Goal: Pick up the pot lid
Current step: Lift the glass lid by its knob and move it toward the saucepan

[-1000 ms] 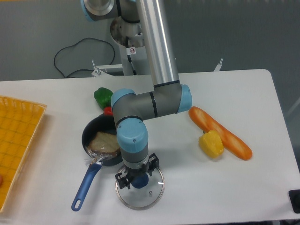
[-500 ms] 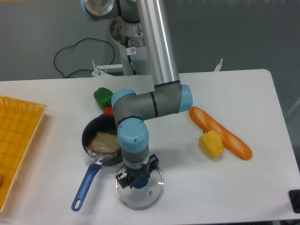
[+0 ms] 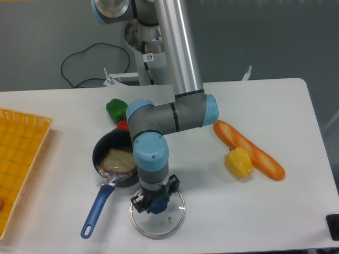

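Observation:
My gripper (image 3: 157, 194) points down over the pot lid (image 3: 171, 225), with its fingers on either side of the blue knob (image 3: 159, 206), shut on it. The lid is round and clear with a metal rim and a small vent spot, at the lower middle of the view. Part of the lid's far side is hidden under the gripper.
A black pan (image 3: 103, 150) holding a brown item, with a blue handle (image 3: 94, 215), lies just left of the lid. Behind it are a green pepper (image 3: 116, 110) and a red item. A yellow pepper (image 3: 239, 162) and an orange-brown loaf (image 3: 256, 153) lie right. A yellow crate (image 3: 24, 143) stands left.
The arm has shifted only slightly. The fingers have come in a little around the knob, and the lid's rim looks slightly larger and lower in the view.

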{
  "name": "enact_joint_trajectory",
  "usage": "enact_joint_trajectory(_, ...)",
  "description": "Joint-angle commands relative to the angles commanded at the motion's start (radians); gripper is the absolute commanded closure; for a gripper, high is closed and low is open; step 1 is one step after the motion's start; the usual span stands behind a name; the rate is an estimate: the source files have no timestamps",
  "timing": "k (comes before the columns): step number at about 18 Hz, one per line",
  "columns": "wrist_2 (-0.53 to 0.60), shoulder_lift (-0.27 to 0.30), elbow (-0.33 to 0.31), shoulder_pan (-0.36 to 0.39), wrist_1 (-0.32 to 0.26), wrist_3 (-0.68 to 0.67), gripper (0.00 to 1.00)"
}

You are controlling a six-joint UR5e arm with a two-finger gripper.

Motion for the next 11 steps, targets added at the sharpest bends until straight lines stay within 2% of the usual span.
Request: enact_joint_trajectory(11, -0.055, 0.058, 0.002, 0.017, -0.002, 0.181, 0.38)
